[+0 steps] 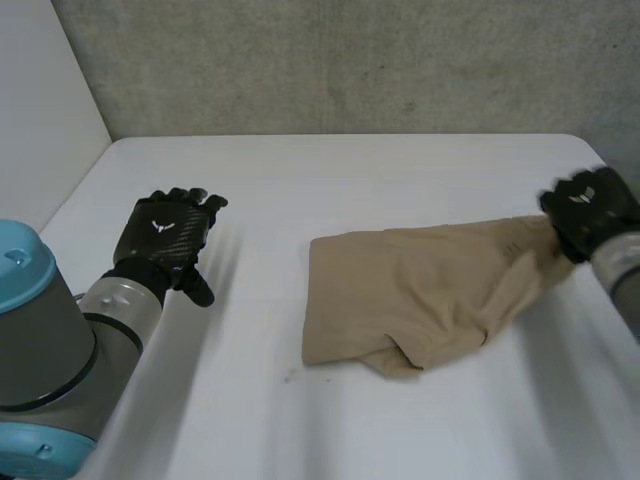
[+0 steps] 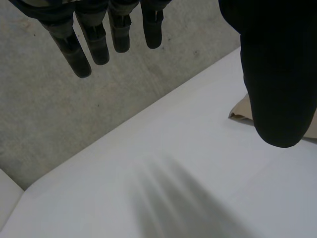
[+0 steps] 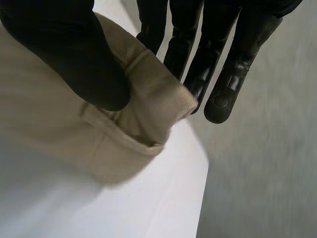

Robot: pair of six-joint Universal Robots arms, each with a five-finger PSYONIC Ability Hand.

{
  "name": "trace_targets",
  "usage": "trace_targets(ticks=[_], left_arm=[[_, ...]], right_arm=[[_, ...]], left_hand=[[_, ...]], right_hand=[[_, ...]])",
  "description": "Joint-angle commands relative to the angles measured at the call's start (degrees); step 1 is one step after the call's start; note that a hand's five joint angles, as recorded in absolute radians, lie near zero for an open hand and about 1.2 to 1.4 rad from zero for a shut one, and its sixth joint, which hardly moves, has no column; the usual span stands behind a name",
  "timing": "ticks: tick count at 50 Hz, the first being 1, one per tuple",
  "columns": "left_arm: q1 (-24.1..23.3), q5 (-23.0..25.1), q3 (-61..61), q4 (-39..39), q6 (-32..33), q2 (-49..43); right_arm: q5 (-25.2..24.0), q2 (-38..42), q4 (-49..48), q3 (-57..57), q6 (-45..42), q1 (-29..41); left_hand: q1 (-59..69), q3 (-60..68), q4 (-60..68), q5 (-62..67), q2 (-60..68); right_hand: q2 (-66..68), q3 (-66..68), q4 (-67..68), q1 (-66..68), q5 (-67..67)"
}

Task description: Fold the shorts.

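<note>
The tan shorts (image 1: 420, 295) lie crumpled right of centre on the white table (image 1: 250, 170), one corner pinched between thumb and fingers of the right hand (image 1: 590, 212) at the right edge; the left hand (image 1: 165, 232), at left, has straight fingers and holds nothing

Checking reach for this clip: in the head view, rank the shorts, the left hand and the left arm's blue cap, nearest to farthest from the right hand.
1. shorts: one end pinched in the right hand, on the right.
2. left hand: open, far across on the left.
3. blue cap: farther left, behind the left hand.
</note>
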Motion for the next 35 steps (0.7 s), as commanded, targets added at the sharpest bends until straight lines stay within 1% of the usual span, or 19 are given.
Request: trace_targets(ticks=[1,3,5,9,11,12,13,15,16,17,20,22,24,27,28,29,32,34,35], left_arm=[[-0.27,-0.13,-0.16,-0.03,-0.06,1.49],[-0.27,-0.13,-0.16,-0.03,-0.06,1.67],[-0.27,-0.13,-0.16,-0.03,-0.06,1.76],[-0.27,-0.13,-0.34,-0.03,-0.06,1.93],[-0.27,-0.04,-0.42,-0.03,-0.06,1.93],[-0.27,-0.04,-0.42,-0.03,-0.06,1.93],[-0.27,-0.04,-0.42,-0.03,-0.06,1.93],[-0.44,0.05,0.01,0.06,0.03,1.93],[-0.44,0.05,0.28,0.06,0.03,1.93],[-0.44,0.05,0.54,0.06,0.03,1.93],[-0.53,0.14,2.03,0.32,0.12,1.94],[-0.71,0.05,3.87,0.32,0.03,1.76],[-1.23,0.05,5.19,0.41,0.03,1.67],[-3.43,-0.04,8.27,0.41,-0.06,0.8],[-4.13,-0.13,9.06,0.41,-0.23,0.36],[-4.92,-0.13,9.85,0.32,-0.49,-0.34],[-9.48,-0.3,13.54,-0.12,-1.99,-4.56],[-13.08,-0.74,16.26,-0.9,-3.39,-7.8],[-13.8,-1.18,16.97,-1.35,-3.83,-8.95]], right_arm=[[-3.28,2.03,-1.16,-6.3,-0.24,18.87],[-5.65,4.31,-1.69,-6.74,-0.59,23.36],[-10.56,7.39,-2.21,-6.13,-1.73,29.41],[-15.06,10.9,-1.96,-5.16,-2.35,33.12],[-15.77,12.4,-1.43,-5.07,-2.09,33.74],[-15.77,12.93,-1.34,-5.07,-2.0,33.92],[-15.6,13.11,-1.25,-4.9,-1.83,34.01],[-15.6,12.5,-1.07,-4.81,-1.56,33.75],[-15.77,12.06,-0.99,-4.81,-1.3,33.57],[-15.6,10.75,-1.07,-4.72,-0.78,33.66],[-15.6,7.33,-1.43,-4.63,1.68,33.4],[-15.42,3.99,-1.43,-4.9,5.45,32.52],[-13.85,-1.54,-1.6,-5.33,18.14,28.93],[-11.74,-3.58,-0.9,-6.3,28.55,26.28],[-10.86,-3.85,-0.11,-6.83,34.33,24.97],[-10.68,-3.76,0.59,-7.18,36.65,24.17],[-9.97,-1.75,5.4,-8.41,40.09,22.07],[-9.97,0.71,8.05,-9.29,39.22,21.53],[-9.8,2.2,9.29,-9.9,38.52,21.53]], left_hand=[[-1.51,-2.34,-1.8,-2.65,-1.53],[-1.51,-2.34,-1.8,-2.65,-1.53],[-1.51,-2.34,-1.8,-2.65,-1.53],[-1.51,-2.34,-1.8,-2.65,-1.53],[-1.51,-2.34,-1.8,-2.65,-1.53],[-1.51,-2.34,-1.8,-2.65,-1.53],[-1.51,-2.34,-1.8,-2.65,-1.53],[-1.51,-2.34,-1.8,-2.65,-1.53],[-1.51,-2.34,-1.8,-2.65,-1.53],[-1.51,-2.34,-1.8,-2.65,-1.53],[-1.51,-2.34,-1.8,-2.65,-1.53],[-1.51,-2.34,-1.8,-2.65,-1.53],[-1.51,-2.34,-1.8,-2.65,-1.53],[-1.51,-2.34,-1.8,-2.65,-1.53],[-1.46,-2.29,-1.75,-2.61,-1.48],[-1.46,-2.29,-1.75,-2.6,-1.48],[-1.13,-1.95,-1.41,-2.27,-1.14],[-1.13,-1.95,-1.41,-2.27,-1.14],[-1.13,-1.95,-1.41,-2.27,-1.14]], right_hand=[[12.59,15.06,11.78,23.57,15.43],[12.59,15.06,11.78,23.57,15.43],[12.59,15.06,11.78,23.57,15.43],[12.59,15.06,11.78,23.57,15.43],[12.59,15.06,11.78,23.57,15.43],[8.98,11.46,8.18,19.97,11.83],[-10.87,-8.4,-11.68,0.11,-8.02],[-39.86,-37.38,-40.66,-28.87,-37.01],[-51.99,-49.52,-52.8,-41.01,-49.15],[-57.41,-54.94,-58.22,-46.43,-54.57],[-57.41,-54.94,-58.22,-46.43,-54.57],[-57.41,-54.94,-58.22,-46.43,-54.57],[-57.41,-54.94,-58.22,-46.43,-54.57],[-57.41,-54.94,-58.22,-46.43,-54.57],[-57.41,-54.94,-58.22,-46.43,-54.57],[-57.41,-54.94,-58.22,-46.43,-54.57],[-57.41,-54.94,-58.22,-46.43,-54.57],[-57.41,-54.94,-58.22,-46.43,-54.57],[-57.41,-54.94,-58.22,-46.43,-54.57]])
